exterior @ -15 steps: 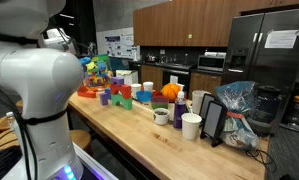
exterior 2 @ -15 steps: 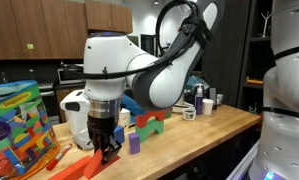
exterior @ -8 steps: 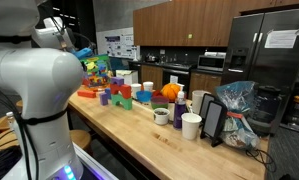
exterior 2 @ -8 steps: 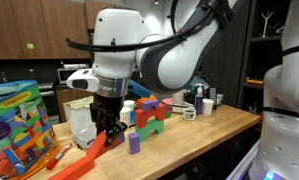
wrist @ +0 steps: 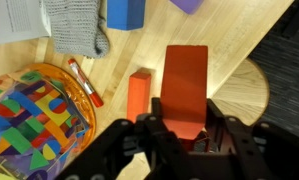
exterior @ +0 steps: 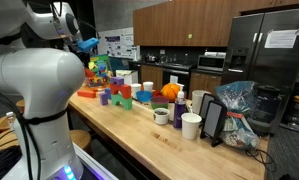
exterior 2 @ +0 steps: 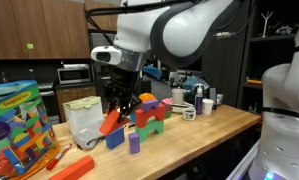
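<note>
Your pincer [wrist: 186,128] is clamped on one end of a long red block [wrist: 186,85]. A finger [wrist: 154,135] presses on each long side, and the block sticks straight out ahead of the jaws in the wrist view. In an exterior view the pincer [exterior 2: 116,98] hangs well above the table [exterior 2: 204,128], and the red block [exterior 2: 110,122] slants down from it. From there you cannot tell whether the block's low end is clear of the table.

**Edges:** in the wrist view the table [wrist: 119,150] ends just to the right of the pincer, its edge running on a diagonal past the block's far end. Beyond that edge are dark floor and a round wooden stool [wrist: 251,95].

**Room around the pincer:**
- Just left of the held block lies a shorter orange block [wrist: 139,95], roughly parallel to it.
- Further left are a red marker [wrist: 86,82] and a bag patterned with coloured block shapes.
- Ahead of the block's tip sit a blue block [wrist: 124,12] and a purple block [wrist: 189,5], with a grey cloth [wrist: 74,25] to their left.
- The bare wood is a strip between the orange block and the table's edge, directly under what you hold.
</note>
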`<state>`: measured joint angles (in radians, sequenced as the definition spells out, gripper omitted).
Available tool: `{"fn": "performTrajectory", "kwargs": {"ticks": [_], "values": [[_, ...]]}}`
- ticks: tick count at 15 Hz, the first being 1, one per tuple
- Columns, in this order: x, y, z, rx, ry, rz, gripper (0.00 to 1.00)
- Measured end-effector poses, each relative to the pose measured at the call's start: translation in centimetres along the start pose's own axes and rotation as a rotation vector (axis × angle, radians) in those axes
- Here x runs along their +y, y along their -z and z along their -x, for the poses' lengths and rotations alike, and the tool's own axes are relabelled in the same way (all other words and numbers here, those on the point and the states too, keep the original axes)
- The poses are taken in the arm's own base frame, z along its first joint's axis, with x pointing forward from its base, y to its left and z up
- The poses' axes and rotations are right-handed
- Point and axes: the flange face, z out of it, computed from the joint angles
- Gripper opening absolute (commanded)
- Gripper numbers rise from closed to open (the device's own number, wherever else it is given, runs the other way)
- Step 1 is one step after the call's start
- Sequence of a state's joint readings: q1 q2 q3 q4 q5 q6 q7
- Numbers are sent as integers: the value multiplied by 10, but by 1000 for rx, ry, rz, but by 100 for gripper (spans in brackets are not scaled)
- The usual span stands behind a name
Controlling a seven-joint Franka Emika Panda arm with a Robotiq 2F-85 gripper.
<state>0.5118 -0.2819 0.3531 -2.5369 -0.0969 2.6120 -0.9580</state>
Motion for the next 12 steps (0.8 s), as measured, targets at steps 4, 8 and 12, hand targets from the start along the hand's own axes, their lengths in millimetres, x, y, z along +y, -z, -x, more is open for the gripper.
{"fn": "performTrajectory", "kwargs": {"ticks": [4,8,12], "values": [[0,32,37,9,-25,-8,18],[-1,58,74,16,-93,-16,18],[-3,76,108,22,-169,-18,18]]}}
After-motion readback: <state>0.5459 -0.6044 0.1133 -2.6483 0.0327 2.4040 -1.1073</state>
